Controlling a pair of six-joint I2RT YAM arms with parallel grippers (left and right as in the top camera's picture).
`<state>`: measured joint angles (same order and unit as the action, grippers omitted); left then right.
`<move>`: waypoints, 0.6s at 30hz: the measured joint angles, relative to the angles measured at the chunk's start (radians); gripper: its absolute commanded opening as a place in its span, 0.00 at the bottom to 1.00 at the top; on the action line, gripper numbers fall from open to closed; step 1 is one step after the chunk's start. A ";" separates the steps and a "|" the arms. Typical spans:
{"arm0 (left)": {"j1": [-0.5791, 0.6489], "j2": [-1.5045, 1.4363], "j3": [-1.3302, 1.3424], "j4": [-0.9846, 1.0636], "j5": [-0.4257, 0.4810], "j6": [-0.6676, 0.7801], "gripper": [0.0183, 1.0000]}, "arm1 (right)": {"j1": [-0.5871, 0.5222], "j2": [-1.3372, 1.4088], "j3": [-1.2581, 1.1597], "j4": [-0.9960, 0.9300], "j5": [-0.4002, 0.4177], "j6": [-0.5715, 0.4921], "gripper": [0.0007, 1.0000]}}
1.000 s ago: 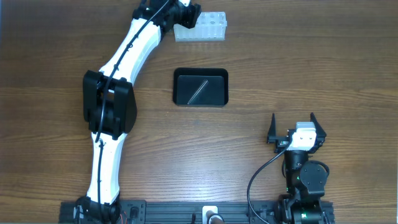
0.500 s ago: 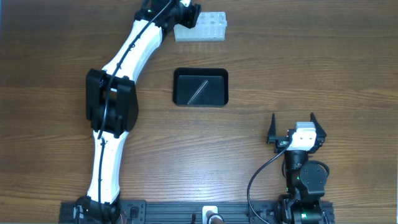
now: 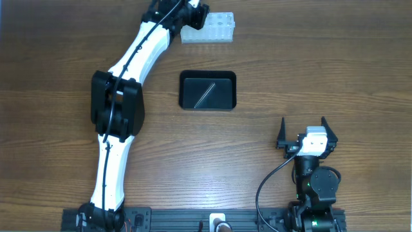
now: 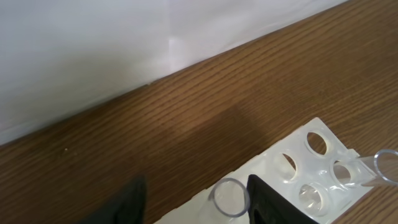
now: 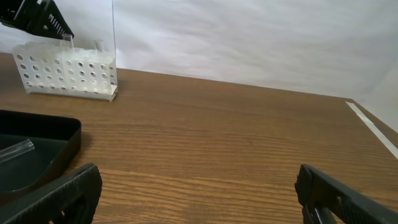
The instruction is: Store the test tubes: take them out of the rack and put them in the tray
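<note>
Clear plastic tube [image 4: 230,198], seated in the rack [image 3: 207,28], was straddled by the left gripper's [image 4: 196,193] parted fingers. Only the elbow [image 3: 116,109] was shifted slightly within the last second, so extraction was judged not begun. A second tube [image 3: 205,94] was seen in the tray [image 3: 183,90]. The right gripper [image 3: 302,132] was held agape, well apart.

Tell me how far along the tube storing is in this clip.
Done: one test tube lies in the black tray. In hand: the left gripper hangs open at the rack, its fingers either side of an upright tube, not closed on it. Left: that tube plus at least a second tube standing in the rack. The right gripper sits open near its base.
</note>
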<state>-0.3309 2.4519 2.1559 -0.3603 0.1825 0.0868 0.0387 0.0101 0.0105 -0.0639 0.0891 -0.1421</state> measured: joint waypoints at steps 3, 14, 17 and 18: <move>-0.004 0.006 0.000 0.003 0.000 0.000 0.44 | 0.000 0.000 0.000 0.000 0.000 -0.001 0.99; -0.009 0.013 0.000 0.003 0.000 0.000 0.30 | 0.000 0.000 0.000 0.000 0.000 0.000 0.99; -0.010 0.013 0.000 0.003 0.000 0.000 0.28 | 0.000 0.000 0.000 0.000 0.000 -0.001 0.99; -0.010 0.013 0.000 0.003 0.000 0.000 0.28 | 0.000 0.000 0.000 0.000 0.000 0.000 0.99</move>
<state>-0.3405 2.4649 2.1559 -0.3576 0.1822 0.0872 0.0387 0.0105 0.0101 -0.0639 0.0891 -0.1421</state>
